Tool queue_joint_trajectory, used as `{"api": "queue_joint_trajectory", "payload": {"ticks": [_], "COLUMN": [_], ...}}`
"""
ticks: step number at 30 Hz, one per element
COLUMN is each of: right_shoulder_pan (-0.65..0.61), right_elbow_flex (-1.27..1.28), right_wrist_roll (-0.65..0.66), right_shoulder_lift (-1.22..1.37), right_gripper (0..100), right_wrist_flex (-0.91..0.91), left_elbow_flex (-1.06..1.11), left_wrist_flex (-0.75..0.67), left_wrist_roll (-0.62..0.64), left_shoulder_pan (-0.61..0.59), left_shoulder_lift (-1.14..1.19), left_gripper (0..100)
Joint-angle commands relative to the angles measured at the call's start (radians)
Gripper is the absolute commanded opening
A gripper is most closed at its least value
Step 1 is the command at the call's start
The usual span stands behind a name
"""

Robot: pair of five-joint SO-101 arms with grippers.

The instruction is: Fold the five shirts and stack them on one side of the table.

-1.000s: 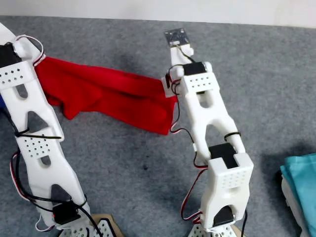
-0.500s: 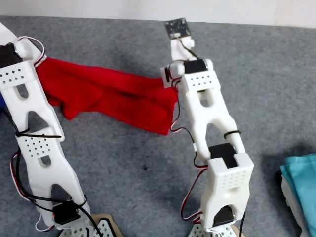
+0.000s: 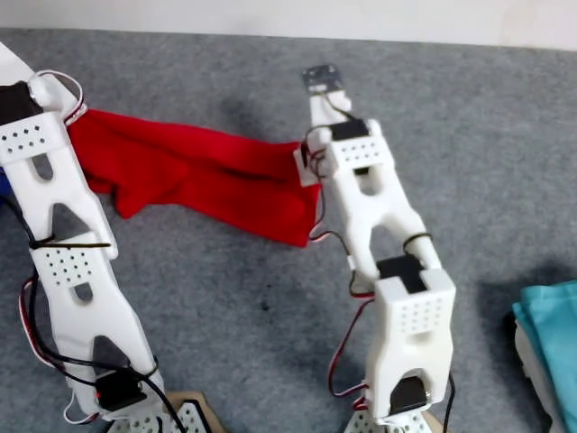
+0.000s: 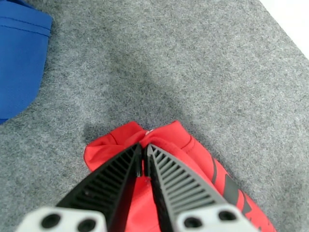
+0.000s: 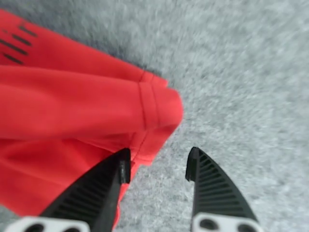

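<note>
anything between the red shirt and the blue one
Nothing but bare grey mat lies between the red shirt and the blue shirt, as the left wrist view shows.

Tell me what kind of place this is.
Probably a robotics test bench: two white arms with exposed wiring work at a table covered in grey felt, with a red shirt between them and a teal shirt at the edge.

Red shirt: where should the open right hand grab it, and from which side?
Probably the red shirt's hemmed corner, a thick bunched fold, approached from the bare table side. The right hand is open beside it; the left hand pinches the other end.
</note>
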Motion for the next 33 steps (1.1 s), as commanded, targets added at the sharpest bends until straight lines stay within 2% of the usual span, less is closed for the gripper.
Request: {"api": "queue_joint_trajectory", "payload": {"ticks": [1,11,27,33], "right_shoulder_pan": [0.005,-0.004,-0.084,-0.091], "right_elbow_flex": [-0.018,-0.13,-0.128,-0.117], "right_wrist_roll": [-0.009,-0.014,-0.071,-0.069], "right_shoulder_lift": [0.028,0.139,0.062,0.073], "right_gripper": [19.6,19.2,19.1,19.1], "right_wrist_flex": [-0.024,-0.048,0.053,-0.007], "left_elbow_flex": [-0.027,-0.027,-0.025,-0.025], "left_wrist_flex": [0.002,0.002,0.002,0.002], "left_wrist_roll": [0.009,0.009,0.009,0.009], "left_shoulder_pan": [-0.022,-0.022,-0.022,-0.012], "left_shoulder_lift": [-0.012,-0.012,-0.01,-0.01], "left_gripper": [1,1,1,1]}}
